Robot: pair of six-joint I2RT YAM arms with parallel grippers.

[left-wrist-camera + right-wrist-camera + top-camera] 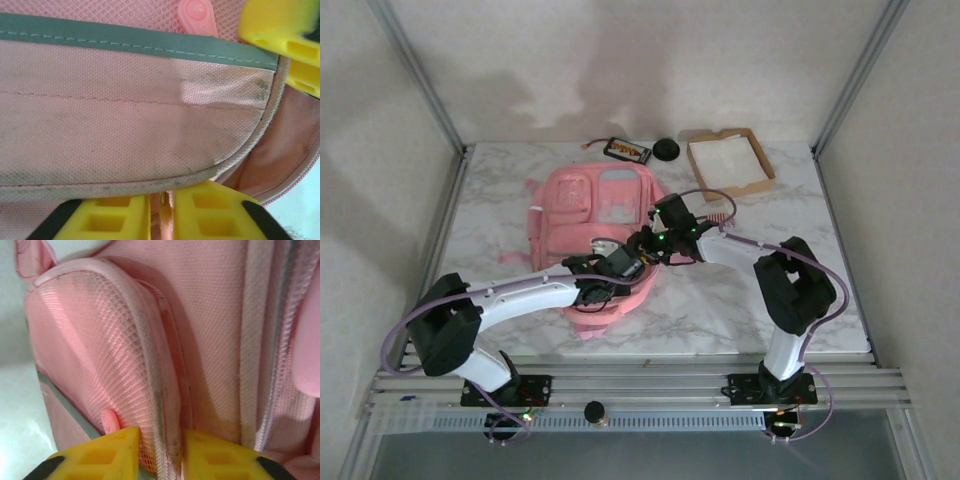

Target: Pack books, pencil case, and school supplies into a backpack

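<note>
Seems to be opening the backpack (590, 205), flat on mid desk (720, 300). Pinches a pink strip (164, 222) with the left tool (162, 205), clamps the mesh pocket (100, 365) by its rim with the right tool (160, 450). Next probably calls for pulling apart gently.

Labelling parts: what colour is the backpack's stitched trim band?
Grey-green trim band, clearest in left wrist view.
</note>
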